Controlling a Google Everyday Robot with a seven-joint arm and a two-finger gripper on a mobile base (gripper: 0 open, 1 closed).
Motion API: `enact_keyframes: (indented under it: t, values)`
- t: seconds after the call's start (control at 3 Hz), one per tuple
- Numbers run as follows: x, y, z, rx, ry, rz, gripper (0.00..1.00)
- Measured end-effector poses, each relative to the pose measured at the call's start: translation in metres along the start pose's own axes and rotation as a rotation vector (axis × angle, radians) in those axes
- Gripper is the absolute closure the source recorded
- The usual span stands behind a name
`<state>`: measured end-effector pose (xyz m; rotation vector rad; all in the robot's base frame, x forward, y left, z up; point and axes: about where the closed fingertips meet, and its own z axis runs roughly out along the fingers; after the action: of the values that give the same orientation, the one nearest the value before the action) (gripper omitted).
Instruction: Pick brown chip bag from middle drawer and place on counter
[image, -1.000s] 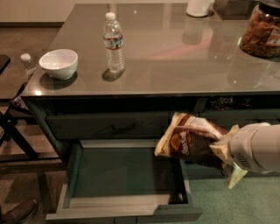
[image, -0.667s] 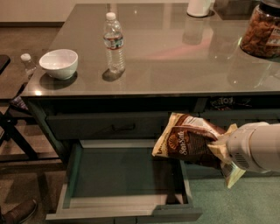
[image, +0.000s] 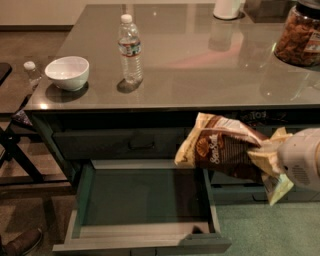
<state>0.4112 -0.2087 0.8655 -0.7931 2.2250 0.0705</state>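
Tool, at the right edge just below the worktop's rim, is clenched on the right end of the brown chip bag (lettering toward the camera). The bag juts left from the tool, in the air above the right side of the open middle drawer. On the worktop stand a white bowl, a water bottle and a snack jar.

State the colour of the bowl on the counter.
White bowl, camera view; the hand holds the brown chip bag at lower right.
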Motion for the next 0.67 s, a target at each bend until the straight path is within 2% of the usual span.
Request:
enact_keyframes:
  t: [0.33, 0.67]
  values:
    - [-0.031, -0.01, -0.044, 0.024, -0.11, -0.018, 1.0]
    - [-0.042, -0.009, -0.05, 0.016, -0.145, -0.029, 1.0]
